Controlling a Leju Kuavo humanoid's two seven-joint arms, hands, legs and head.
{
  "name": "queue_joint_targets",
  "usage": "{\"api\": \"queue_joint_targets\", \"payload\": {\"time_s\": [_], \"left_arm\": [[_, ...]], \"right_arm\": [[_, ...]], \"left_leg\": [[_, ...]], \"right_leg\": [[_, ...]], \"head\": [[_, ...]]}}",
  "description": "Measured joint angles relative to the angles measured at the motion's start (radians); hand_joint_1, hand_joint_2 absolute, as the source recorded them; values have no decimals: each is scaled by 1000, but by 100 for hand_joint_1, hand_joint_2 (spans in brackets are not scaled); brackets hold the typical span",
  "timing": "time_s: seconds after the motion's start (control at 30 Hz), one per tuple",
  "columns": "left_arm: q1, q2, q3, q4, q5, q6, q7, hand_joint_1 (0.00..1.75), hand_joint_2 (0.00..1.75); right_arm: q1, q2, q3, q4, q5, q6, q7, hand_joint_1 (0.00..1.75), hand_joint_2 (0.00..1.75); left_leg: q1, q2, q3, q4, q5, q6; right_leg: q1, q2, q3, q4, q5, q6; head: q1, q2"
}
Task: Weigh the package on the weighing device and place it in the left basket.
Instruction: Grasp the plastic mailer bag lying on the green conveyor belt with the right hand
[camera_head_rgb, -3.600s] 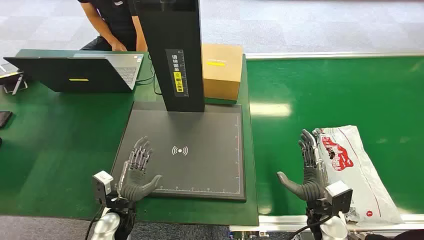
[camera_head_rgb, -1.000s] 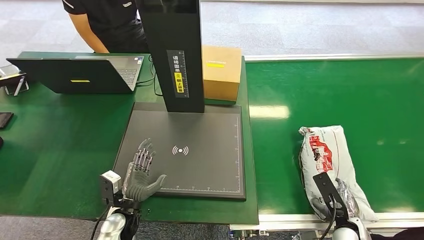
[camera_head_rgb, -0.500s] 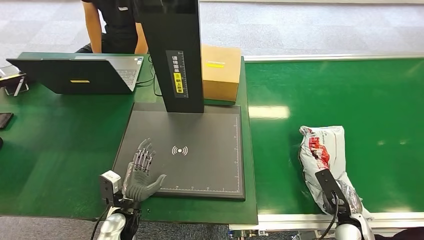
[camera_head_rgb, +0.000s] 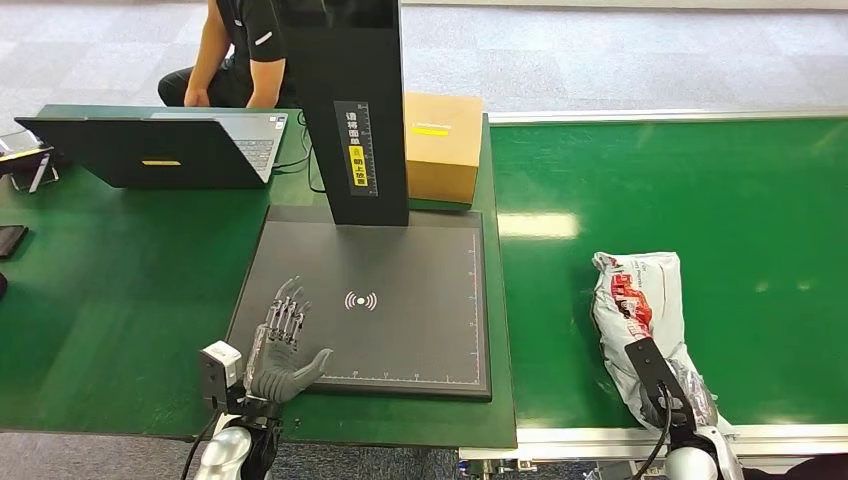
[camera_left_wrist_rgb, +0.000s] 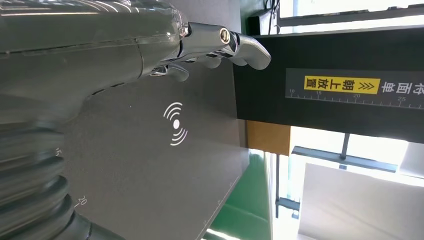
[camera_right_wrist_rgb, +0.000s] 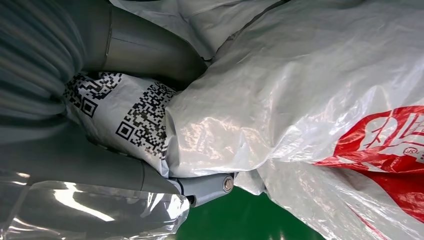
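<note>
Right hand (camera_head_rgb: 672, 402) grips the white package (camera_head_rgb: 640, 300) on the green surface (camera_head_rgb: 700, 190) — fingers wrapped around the crumpled plastic. Left hand (camera_head_rgb: 280, 345) flat over the scale platform (camera_head_rgb: 400, 320), fingers spread, holding nothing.

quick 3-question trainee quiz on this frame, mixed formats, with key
1. True or false: the package already lies on the weighing device.
2. Multiple choice: what is the right hand doing? A) hovering open above the belt B) gripping the package C) resting on the laptop
3. Fill in: the left hand is open over the near-left corner of the ______.

Key
1. False. The package lies on the green conveyor belt, to the right of the device.
2. B. The right wrist view shows its fingers wrapped around the plastic by the QR label.
3. Weighing device.
</note>
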Motion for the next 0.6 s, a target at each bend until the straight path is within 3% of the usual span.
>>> {"api": "queue_joint_targets", "payload": {"time_s": [0.2, 0.27, 0.4, 0.47, 0.6], "left_arm": [[0, 0, 1, 0, 4, 1, -2, 0, 175], [2, 0, 1, -1, 10, 0, -5, 0, 175], [6, 0, 1, -9, 24, -6, -2, 0, 175], [6, 0, 1, -9, 26, -7, 1, 0, 175], [5, 0, 1, -9, 27, -8, 2, 0, 175]], "right_arm": [[2, -3, 18, 4, -63, -47, -42, 175, 175], [9, 0, 18, -13, -140, -173, -168, 175, 175], [18, 28, 19, -118, -318, -528, -582, 175, 175], [18, 35, 19, -169, -370, -582, -653, 175, 175], [27, 50, 22, -225, -398, -598, -684, 175, 175]], "left_leg": [[0, 1, 0, 0, 0, 0], [-1, 0, -1, 0, 0, 0], [-3, 0, -4, 0, 1, 0], [-2, 0, -5, 0, 1, 0], [-2, 0, -7, 0, 1, -1]], "right_leg": [[0, 1, 0, 0, 0, 0], [-2, 0, -1, 1, 1, 0], [-3, 0, -7, 4, 0, 0], [-2, 0, -7, 3, 0, 0], [-2, 0, -10, 4, -1, -1]], "head": [[0, 0], [1, 0], [0, 0], [0, 0], [0, 0]]}}
